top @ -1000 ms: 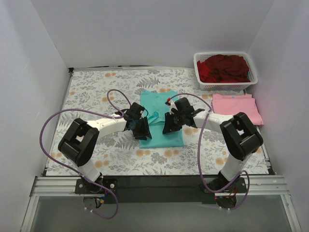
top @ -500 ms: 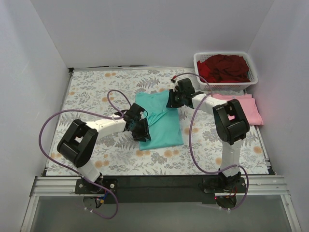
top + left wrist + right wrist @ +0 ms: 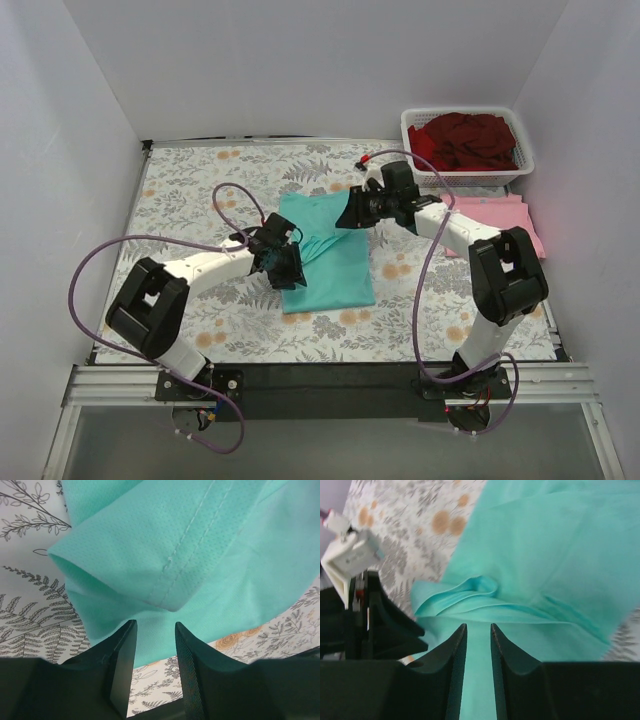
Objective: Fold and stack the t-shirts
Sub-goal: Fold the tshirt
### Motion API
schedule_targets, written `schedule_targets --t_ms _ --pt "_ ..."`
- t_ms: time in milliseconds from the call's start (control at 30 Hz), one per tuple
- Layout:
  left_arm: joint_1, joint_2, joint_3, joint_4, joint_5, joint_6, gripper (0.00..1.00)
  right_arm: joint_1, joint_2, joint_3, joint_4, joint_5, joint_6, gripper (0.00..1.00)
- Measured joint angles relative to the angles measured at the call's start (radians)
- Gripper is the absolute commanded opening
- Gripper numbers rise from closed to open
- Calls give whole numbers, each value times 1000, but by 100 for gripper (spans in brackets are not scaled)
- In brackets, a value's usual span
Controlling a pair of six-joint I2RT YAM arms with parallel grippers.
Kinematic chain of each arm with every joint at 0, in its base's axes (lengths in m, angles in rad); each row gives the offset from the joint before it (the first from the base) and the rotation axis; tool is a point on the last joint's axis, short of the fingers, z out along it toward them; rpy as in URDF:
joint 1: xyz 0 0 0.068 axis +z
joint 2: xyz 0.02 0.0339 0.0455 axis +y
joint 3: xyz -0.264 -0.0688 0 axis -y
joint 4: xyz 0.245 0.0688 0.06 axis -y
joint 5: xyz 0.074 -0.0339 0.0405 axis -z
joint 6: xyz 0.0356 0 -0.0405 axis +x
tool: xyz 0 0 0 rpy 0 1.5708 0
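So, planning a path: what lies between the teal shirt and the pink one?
Floral tablecloth with my right arm over it between teal shirt and pink shirt, in the top view.

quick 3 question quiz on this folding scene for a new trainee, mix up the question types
1. True or false: the pink t-shirt lies inside the white basket.
2. Which shirt are both hands working on? A) dark red B) teal t-shirt C) pink
3. Fill in: the left hand is at the teal shirt's ____ edge in the overhead view.

Key:
1. False; it lies folded on the table, in front of the basket holding the dark red shirts.
2. B; the right hand is at its far right corner.
3. Left.
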Motion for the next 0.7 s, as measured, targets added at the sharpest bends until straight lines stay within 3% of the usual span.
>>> schedule_targets --t_ms 433,700 --pt "0 -358 -51 -80 -168 -85 36 270 101 -131 120 -125 54 29" --pt "0 -394 -63 -140 -222 -101 36 307 199 -89 153 -105 58 29"
